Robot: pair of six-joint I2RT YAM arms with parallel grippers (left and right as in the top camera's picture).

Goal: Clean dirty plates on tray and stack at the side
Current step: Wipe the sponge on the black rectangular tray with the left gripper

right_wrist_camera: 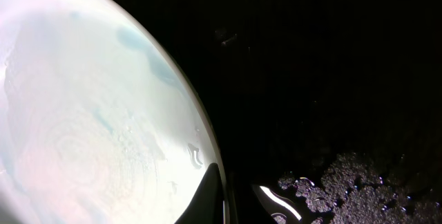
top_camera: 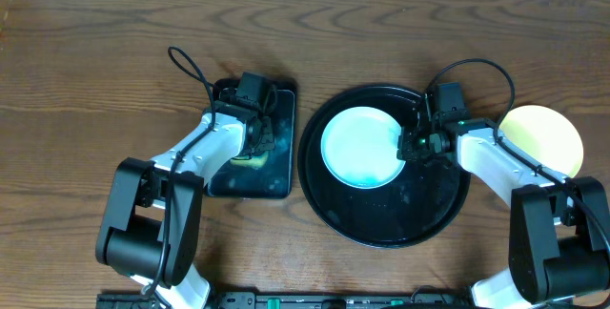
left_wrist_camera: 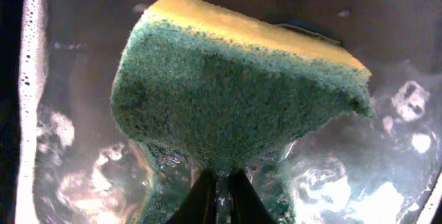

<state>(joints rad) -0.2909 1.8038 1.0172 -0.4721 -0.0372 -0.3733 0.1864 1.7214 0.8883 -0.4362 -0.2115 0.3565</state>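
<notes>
Wood worktop (top_camera: 95,61) | my left hand (left_wrist_camera: 219,182) is pinching the sponge (left_wrist_camera: 235,99) | my right hand (right_wrist_camera: 235,193) is squeezing the plate (right_wrist_camera: 83,113) rim | I am fearing the wet plate slips onto the tray (right_wrist_camera: 331,58)

Pale mint plate (top_camera: 360,147): flat, faint teal smears, lies in left part of tray (top_camera: 429,209). Tray: round, glossy black, wet. Pale yellow plate (top_camera: 548,128): on worktop (top_camera: 95,61), right of tray.

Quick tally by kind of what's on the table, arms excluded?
plates: 2 (pale mint plate, pale yellow plate)
trays: 2 (round black tray, rectangular black tray)
sponge: 1
total: 5
</notes>
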